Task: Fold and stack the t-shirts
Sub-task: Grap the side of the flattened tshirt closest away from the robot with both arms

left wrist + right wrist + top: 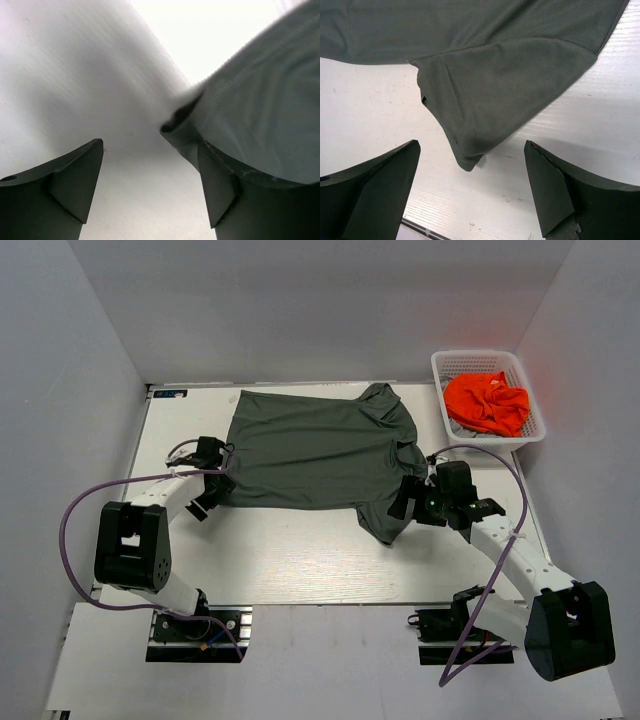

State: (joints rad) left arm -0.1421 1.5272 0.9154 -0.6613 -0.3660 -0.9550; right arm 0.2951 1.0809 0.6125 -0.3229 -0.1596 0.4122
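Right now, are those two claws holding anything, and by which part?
Nothing is gripped. The left gripper and right gripper both gape open beside the grey t-shirt lying flat.

A white lattice basket (478, 362) stands at the far right corner of the white table (300, 560).

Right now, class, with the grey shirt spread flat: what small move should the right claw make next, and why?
Probably ease the right claw forward and down over the sleeve tip, then close. Its jaws stand open, the tip lies just ahead between them on the table, and the grey t-shirt is spread flat, not yet folded.
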